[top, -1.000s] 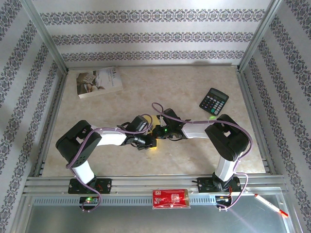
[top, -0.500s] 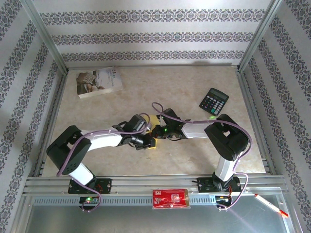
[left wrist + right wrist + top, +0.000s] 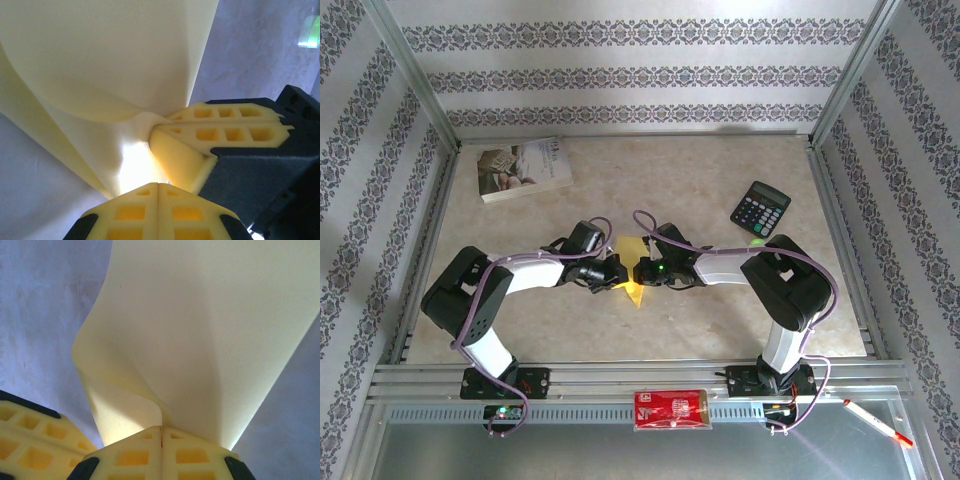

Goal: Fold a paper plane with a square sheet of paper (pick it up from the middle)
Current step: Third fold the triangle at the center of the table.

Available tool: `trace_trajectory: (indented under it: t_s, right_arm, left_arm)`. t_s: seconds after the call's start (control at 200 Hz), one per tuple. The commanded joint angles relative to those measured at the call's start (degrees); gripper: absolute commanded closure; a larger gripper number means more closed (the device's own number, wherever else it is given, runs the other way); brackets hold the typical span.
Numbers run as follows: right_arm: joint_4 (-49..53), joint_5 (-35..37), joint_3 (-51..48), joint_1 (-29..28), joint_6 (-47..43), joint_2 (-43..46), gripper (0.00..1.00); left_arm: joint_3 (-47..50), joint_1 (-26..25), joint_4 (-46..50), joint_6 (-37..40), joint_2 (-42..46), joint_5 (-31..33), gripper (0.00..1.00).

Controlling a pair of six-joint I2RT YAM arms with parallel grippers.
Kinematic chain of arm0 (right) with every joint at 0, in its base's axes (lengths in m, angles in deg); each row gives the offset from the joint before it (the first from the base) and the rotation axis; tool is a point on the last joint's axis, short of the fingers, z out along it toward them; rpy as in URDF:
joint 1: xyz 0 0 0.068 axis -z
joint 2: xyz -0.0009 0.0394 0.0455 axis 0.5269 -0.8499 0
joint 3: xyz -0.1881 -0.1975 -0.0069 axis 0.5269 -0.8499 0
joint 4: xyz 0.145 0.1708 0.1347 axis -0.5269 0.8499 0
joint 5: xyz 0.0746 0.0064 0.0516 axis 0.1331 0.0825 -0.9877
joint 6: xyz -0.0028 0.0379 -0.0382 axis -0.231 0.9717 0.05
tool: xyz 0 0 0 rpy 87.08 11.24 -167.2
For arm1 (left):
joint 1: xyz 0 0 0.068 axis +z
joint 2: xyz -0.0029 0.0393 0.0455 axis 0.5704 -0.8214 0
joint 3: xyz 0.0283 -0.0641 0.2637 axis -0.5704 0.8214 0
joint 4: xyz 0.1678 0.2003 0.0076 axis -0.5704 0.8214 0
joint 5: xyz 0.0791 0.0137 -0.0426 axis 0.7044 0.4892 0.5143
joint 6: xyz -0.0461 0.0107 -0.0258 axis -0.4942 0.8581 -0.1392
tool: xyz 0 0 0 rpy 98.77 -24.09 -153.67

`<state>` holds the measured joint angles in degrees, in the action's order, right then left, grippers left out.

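The square sheet of paper (image 3: 628,247) is yellow and partly folded, held up off the table between the two grippers at mid table. My right gripper (image 3: 639,272) is shut on the sheet; in the right wrist view the paper (image 3: 200,330) rises straight out of the seam of the gripper (image 3: 161,428). My left gripper (image 3: 616,275) is shut just left of it. In the left wrist view its closed tips (image 3: 159,184) pinch the curved paper (image 3: 100,60), which runs down into the seam. The right gripper's fingers (image 3: 220,132) pinch the fold close by.
A white printed book (image 3: 524,168) lies at the back left and a black calculator (image 3: 760,208) at the right. A red packet (image 3: 670,409) and a pen (image 3: 877,422) rest on the metal rail in front. The marble tabletop (image 3: 520,230) is fenced by frame posts.
My left gripper has pulled back to the left and slightly away, uncovering more of the yellow sheet. The right gripper has stayed put, still pinching the paper.
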<state>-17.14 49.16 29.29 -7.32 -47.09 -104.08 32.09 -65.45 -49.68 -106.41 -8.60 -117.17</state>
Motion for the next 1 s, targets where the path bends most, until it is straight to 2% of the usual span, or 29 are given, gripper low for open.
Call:
trace_trajectory:
  t_s: [0.0, 0.44, 0.645, 0.994]
  right_arm:
    - [6.6, 4.5, -2.9, 0.5, -0.3, -4.3, 0.99]
    - [7.1, 4.0, -3.1, 0.8, -1.7, -4.7, 0.99]
    - [7.9, 3.8, -3.3, 1.1, -2.9, -4.6, 0.99]
    - [8.0, 3.4, -3.2, 1.3, -2.9, -4.7, 0.99]
  left_arm:
    - [-1.6, 0.3, -2.4, 0.5, -1.4, -1.4, 1.00]
    - [-0.4, 1.7, -1.0, 2.6, -3.8, 1.8, 1.00]
    - [-1.0, 3.1, 0.0, 3.3, -2.0, 1.3, 1.00]
    - [-2.8, 1.9, 0.6, 3.4, -1.0, -0.5, 1.00]
